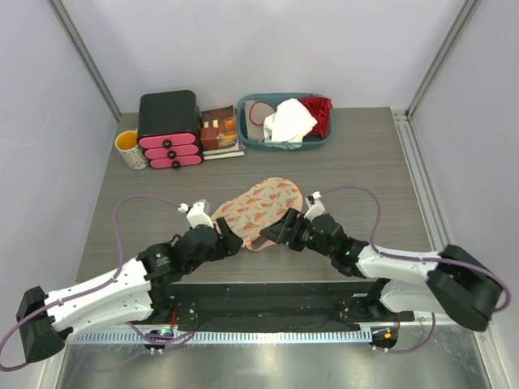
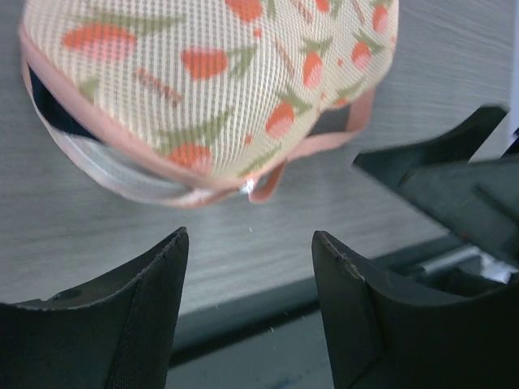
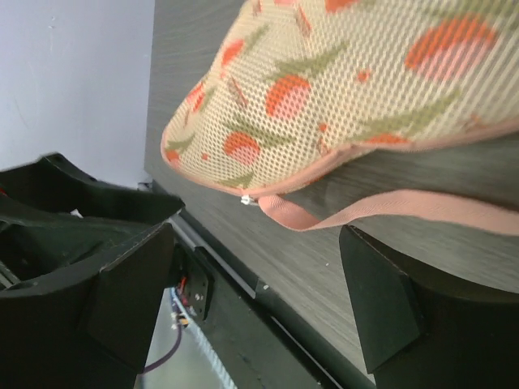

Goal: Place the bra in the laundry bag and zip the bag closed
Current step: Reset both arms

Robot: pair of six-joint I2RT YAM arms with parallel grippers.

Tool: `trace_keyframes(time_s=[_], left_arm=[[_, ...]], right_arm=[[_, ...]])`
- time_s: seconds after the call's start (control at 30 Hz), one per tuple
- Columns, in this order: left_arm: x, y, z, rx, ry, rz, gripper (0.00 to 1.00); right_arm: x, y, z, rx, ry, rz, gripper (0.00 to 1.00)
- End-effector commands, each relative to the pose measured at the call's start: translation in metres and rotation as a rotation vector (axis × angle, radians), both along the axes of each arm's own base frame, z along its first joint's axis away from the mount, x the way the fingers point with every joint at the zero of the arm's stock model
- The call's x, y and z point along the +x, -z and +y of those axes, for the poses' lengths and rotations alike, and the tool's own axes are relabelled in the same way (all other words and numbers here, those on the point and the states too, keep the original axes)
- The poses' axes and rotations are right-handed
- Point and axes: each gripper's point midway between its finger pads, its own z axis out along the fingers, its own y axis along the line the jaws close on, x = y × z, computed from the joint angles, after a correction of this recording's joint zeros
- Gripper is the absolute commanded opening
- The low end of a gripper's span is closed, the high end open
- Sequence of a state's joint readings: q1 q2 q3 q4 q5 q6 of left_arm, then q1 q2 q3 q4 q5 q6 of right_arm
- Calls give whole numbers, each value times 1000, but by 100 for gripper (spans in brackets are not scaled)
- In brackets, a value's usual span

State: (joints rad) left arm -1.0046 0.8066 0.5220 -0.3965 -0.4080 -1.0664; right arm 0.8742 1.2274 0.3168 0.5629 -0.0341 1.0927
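Observation:
The laundry bag [image 1: 261, 207] lies in the middle of the table, cream mesh with reddish floral print and pink zipper trim. It fills the top of the left wrist view [image 2: 211, 89] and the right wrist view [image 3: 357, 89]. A dark navy strip of the bra [image 2: 58, 112] shows through a gap at the bag's left edge. A small silver zipper pull [image 2: 250, 188] sits at the bag's near edge beside a pink strap loop [image 3: 381, 212]. My left gripper [image 1: 229, 241] is open and empty just near-left of the bag. My right gripper [image 1: 280, 232] is open and empty at its near-right edge.
At the back stand a teal basket [image 1: 312, 143] holding a white cloth [image 1: 288, 121] and a red garment [image 1: 318, 113], a small book stack [image 1: 220, 131], a black and pink drawer box [image 1: 169, 130] and a yellow cup [image 1: 130, 149]. The table's near edge lies just below the grippers.

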Motion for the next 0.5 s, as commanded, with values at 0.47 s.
trace_keyframes(time_s=[0.47], left_arm=[[-11, 17, -46, -170, -173, -67, 53]], right_arm=[[56, -2, -65, -200, 79, -16, 88]])
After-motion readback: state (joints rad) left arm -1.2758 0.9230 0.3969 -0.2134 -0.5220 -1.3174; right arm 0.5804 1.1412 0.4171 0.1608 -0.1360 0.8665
